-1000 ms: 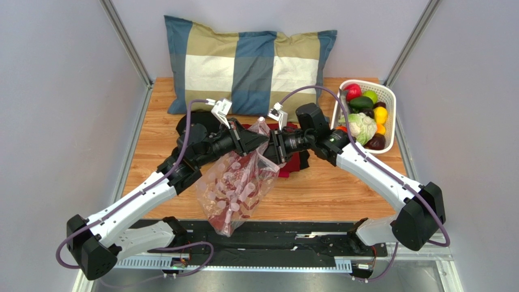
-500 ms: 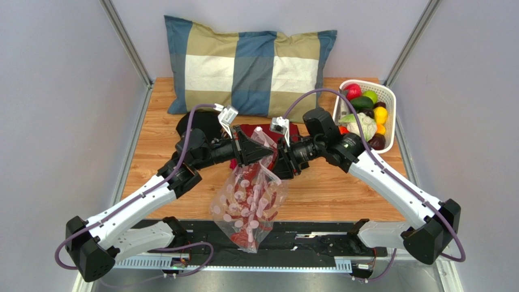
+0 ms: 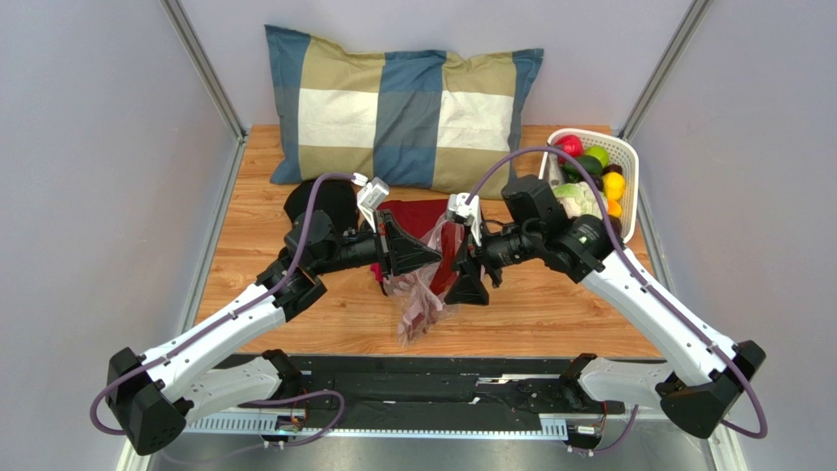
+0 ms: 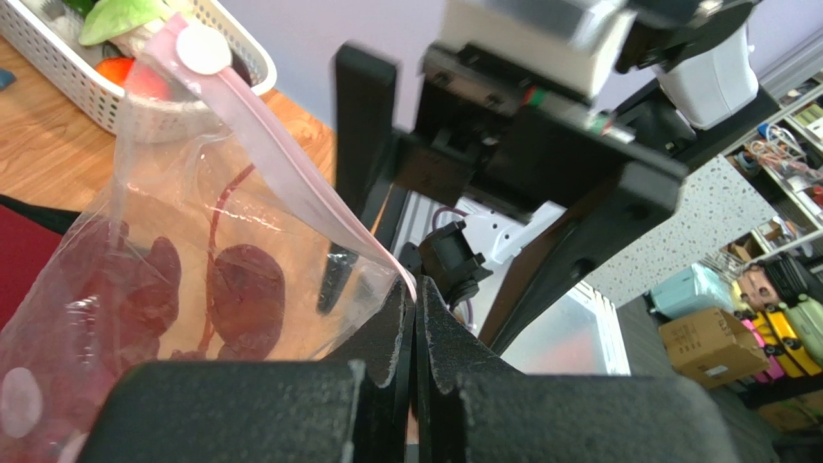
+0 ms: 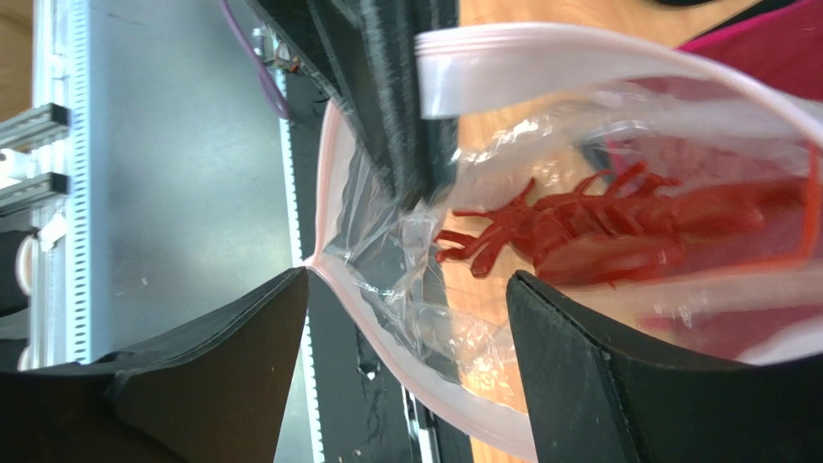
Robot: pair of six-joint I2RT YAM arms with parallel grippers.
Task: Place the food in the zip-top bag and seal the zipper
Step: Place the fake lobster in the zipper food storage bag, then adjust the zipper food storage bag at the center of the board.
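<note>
Now: zip-top bag [image 3: 420, 304] hangs btwn arms, mid-table; bunched and edge-on vs 1 s ago. L gripper [image 4: 413, 318] clamped on zipper [image 4: 290, 174]; R gripper [image 5: 406, 280] spread wide at mouth. Red lobster toy [image 5: 599, 231] inside; seal pending.

One zip-top bag [image 3: 422, 299], one red lobster-like food piece [image 5: 599, 231], one plaid pillow [image 3: 403, 103], one white basket [image 3: 634, 177], one red cloth [image 3: 410, 211]

**Wooden table, 4 things resting on it**

The wooden table [image 3: 540, 314] carries a checked pillow [image 3: 393, 108] along its far edge, a white perforated basket [image 3: 632, 157] at the far right corner, a folded red cloth [image 3: 413, 213] near the middle, just in front of the pillow, and a black item left of the cloth. The zip-top bag [image 3: 420, 306] hangs low over the near boards; whether it touches them cannot be told.
</note>
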